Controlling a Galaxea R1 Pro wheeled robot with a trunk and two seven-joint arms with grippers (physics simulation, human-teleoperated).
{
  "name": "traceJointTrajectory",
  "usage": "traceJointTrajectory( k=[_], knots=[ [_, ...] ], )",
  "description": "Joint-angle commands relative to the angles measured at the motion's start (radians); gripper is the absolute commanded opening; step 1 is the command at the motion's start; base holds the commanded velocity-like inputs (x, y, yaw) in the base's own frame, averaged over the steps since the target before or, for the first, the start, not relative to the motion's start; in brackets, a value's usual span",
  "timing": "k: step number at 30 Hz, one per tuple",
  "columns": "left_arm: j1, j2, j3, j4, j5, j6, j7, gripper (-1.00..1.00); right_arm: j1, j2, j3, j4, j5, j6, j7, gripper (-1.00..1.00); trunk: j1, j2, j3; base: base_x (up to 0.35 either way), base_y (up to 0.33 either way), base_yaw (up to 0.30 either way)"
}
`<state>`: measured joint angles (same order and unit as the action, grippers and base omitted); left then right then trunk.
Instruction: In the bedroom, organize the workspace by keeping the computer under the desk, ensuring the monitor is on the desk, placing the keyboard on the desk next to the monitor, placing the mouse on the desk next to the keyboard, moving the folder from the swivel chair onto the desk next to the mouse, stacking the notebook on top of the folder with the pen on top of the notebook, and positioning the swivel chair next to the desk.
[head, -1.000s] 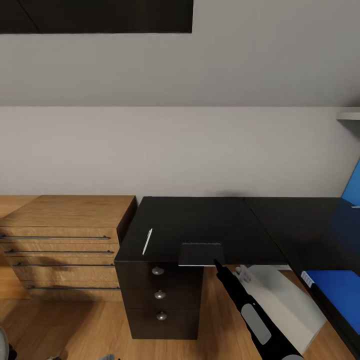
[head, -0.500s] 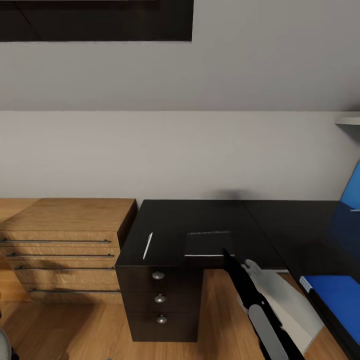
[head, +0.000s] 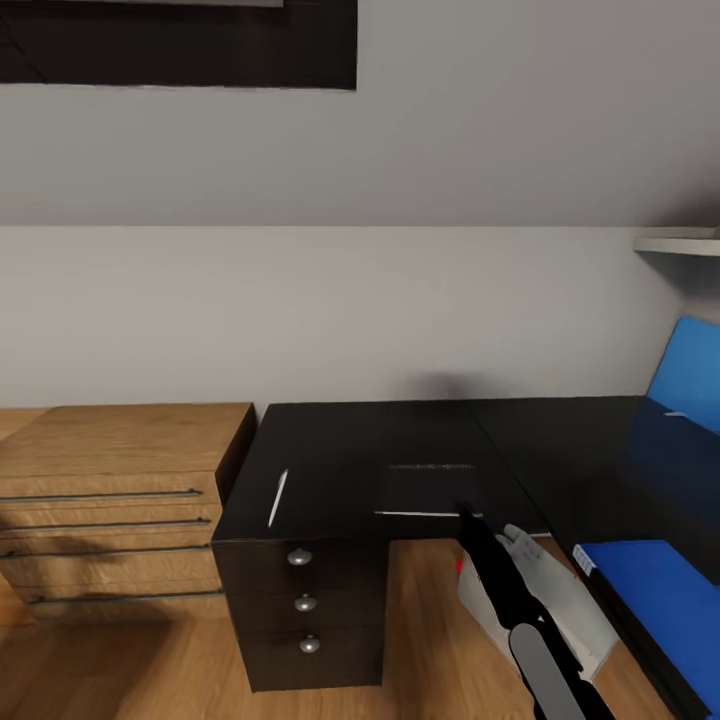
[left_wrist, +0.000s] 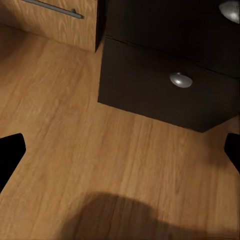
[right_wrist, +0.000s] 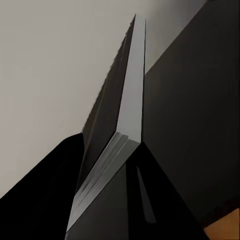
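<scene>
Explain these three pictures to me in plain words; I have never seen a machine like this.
This is a simulated two-armed robot. The large picture looks down from its head; the other two come from cameras beside each hand. The right hand grips a thin dark notebook at the black desk, seen edge-on from the right wrist. A slim white pen lies on the desk above three round-knobbed drawers. The left hand is open above the wooden floor.

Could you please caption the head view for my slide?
Right gripper holds the dark notebook flat over the black desk, pen lying alongside.
</scene>
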<state>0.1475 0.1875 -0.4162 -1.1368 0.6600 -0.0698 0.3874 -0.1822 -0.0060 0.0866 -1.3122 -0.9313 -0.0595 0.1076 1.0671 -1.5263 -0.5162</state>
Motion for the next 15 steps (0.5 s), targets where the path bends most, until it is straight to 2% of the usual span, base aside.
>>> traceJointTrajectory(
  k=[1, 8, 15],
  knots=[
    [0.000, 0.001, -0.005, 0.004, 0.010, -0.007, 0.006, 1.00, -0.001, -0.001, 0.002, 0.001, -0.011, -0.006, 0.003, -1.00, 0.000, 0.000, -0.001, -0.138, 0.000, -0.289],
    [0.000, -0.002, -0.006, 0.009, 0.010, -0.007, 0.005, 1.00, 0.000, -0.002, 0.002, 0.002, -0.011, -0.008, 0.002, -1.00, 0.000, 0.000, -0.001, -0.220, 0.000, -0.292],
    [0.000, -0.008, -0.005, 0.012, 0.010, -0.007, 0.006, 1.00, 0.000, 0.000, 0.002, 0.005, -0.011, -0.010, -0.004, -1.00, 0.000, 0.000, -0.001, -0.029, 0.000, -0.295]
  ],
)
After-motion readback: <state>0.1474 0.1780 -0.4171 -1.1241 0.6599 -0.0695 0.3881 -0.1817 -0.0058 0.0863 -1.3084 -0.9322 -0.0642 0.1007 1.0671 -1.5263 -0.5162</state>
